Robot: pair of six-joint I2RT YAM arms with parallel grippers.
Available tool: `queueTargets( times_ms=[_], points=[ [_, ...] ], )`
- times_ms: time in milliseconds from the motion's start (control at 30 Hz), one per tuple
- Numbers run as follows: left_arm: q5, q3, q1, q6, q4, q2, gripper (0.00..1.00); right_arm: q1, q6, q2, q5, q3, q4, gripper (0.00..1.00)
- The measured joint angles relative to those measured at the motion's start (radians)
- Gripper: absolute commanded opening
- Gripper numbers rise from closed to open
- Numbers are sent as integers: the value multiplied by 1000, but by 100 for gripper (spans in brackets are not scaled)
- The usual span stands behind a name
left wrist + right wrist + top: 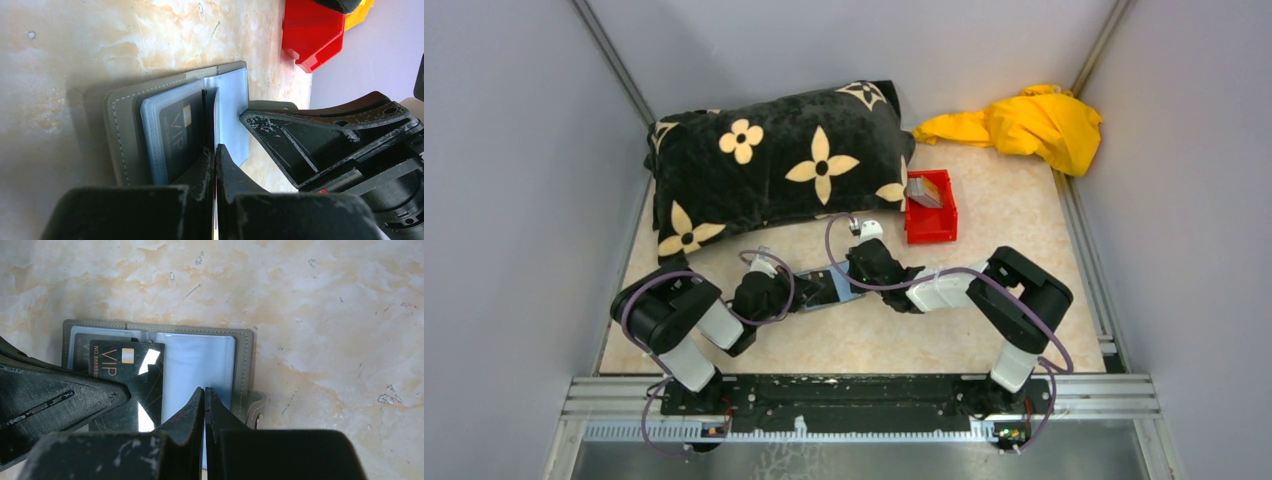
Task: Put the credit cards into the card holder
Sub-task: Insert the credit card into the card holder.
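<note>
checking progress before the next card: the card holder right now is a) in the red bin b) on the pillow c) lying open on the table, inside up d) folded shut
c: the card holder lies spread open on the table, inside facing up.

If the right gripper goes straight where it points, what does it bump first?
The open card holder: the right gripper has shut fingers aimed at its clear sleeve, probably touching it, though depth is unclear.

The card holder (200,360): matt grey stitched cover, glossy clear plastic sleeves; credit card (145,390) glossy black (glare on it); counter (325,315) smooth, marbled; pillow (774,165) plush cloth
</note>
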Motion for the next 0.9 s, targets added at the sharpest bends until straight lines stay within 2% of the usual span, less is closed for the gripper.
queueTargets(
  times_ms=[900],
  points=[
    [-28, -18, 0, -15, 60, 35, 0, -3, 0, 0, -1, 0, 0, 0]
  ],
)
